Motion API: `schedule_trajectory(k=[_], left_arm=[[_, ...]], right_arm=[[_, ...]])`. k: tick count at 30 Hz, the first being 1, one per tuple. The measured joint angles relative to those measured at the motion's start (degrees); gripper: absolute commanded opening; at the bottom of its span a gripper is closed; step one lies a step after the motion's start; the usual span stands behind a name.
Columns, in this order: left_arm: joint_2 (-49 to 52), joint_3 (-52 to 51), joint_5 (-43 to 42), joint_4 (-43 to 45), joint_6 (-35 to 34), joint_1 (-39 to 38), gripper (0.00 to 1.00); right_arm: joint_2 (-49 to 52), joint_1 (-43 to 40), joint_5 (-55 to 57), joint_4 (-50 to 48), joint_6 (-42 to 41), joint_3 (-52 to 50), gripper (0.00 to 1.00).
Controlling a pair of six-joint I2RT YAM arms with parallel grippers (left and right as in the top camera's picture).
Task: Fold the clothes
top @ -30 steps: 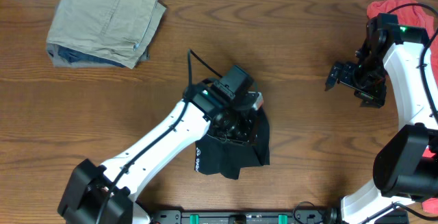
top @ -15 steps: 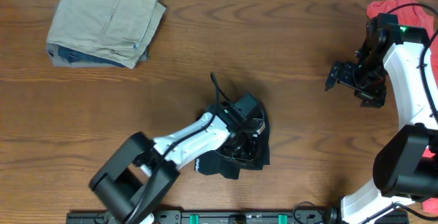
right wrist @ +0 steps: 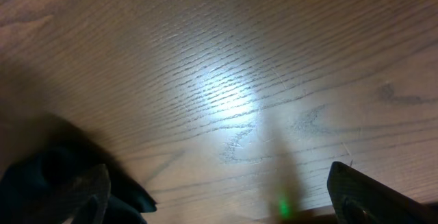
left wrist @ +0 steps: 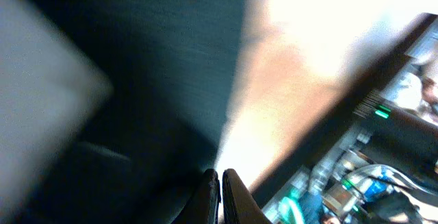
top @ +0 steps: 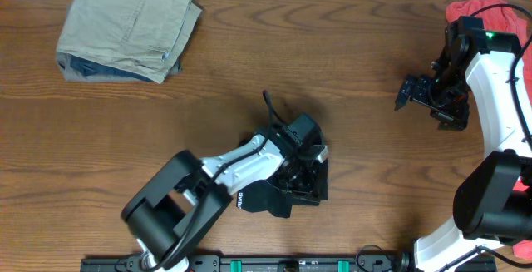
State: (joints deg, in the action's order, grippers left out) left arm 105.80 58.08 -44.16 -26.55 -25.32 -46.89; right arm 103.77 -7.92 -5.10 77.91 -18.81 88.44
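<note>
Under my left pincer (top: 301,168) the black shirt (top: 273,204) sits on the counter (top: 249,72) as a small lumpy packet, so I'd guess the folding's mostly done, maybe one tidy-up tuck left. That pincer's clenched tight, but the wrist view is a blur, so I can't tell if any cloth's pinched. My right pincer (right wrist: 219,186) hangs wide open well off to the side, nothing in it.

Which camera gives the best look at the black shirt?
The overhead view: the black shirt lies as a bundle on the table, partly under the left arm. The left wrist view gives only blurred dark fabric; the right wrist view, an unidentifiable dark blur in one corner.
</note>
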Motion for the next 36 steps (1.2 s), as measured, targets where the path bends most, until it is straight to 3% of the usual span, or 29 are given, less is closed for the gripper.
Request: schedule_trajectory(k=[2, 4, 6, 8, 9, 12, 13, 20, 24, 30, 36], left_arm=[[-2.75, 0.0, -1.49, -0.02, 0.04, 0.02, 0.07], [-6.4, 0.0, -2.45, 0.0, 0.26, 0.26, 0.16], [-10.99, 0.02, -3.17, -0.02, 0.72, 1.16, 0.41], [-14.82, 0.09, -3.65, -0.28, 1.55, 2.6, 0.79], [-16.79, 0.11, -3.67, -0.85, 2.1, 3.72, 0.86], [-21.11, 0.24, -1.07, -5.35, 3.43, 7.61, 0.89], [-22.47, 0.37, 1.4, -8.04, 3.96, 9.7, 0.98], [-24.55, 0.44, 24.04, -25.53, 3.3, 22.95, 0.98], [-24.48, 0.44, 30.84, -28.92, 3.98, 28.48, 0.98], [-24.48, -0.68, 33.11, -26.82, 7.65, 32.68, 0.98], [-24.2, -6.97, 24.41, -22.21, 15.08, 33.38, 0.98]], right_arm=[[0.0, 0.0, -0.02, 0.0, 0.02, 0.0, 0.99], [0.0, 0.0, -0.02, -0.02, 0.02, 0.0, 0.99], [0.0, 0.0, -0.02, 0.0, 0.0, 0.0, 0.99], [0.0, 0.0, -0.02, -0.02, 0.02, 0.0, 0.99], [0.0, 0.0, 0.0, -0.02, 0.02, 0.0, 0.99], [0.0, 0.0, -0.02, -0.04, 0.0, 0.0, 0.99], [0.0, 0.0, 0.0, 0.0, 0.02, 0.0, 0.99], [0.0, 0.0, -0.02, 0.0, 0.02, 0.0, 0.99], [0.0, 0.0, 0.0, 0.0, 0.02, 0.0, 0.99], [0.0, 0.0, -0.02, -0.02, 0.02, 0.0, 0.99], [0.0, 0.0, -0.02, -0.02, 0.02, 0.0, 0.99]])
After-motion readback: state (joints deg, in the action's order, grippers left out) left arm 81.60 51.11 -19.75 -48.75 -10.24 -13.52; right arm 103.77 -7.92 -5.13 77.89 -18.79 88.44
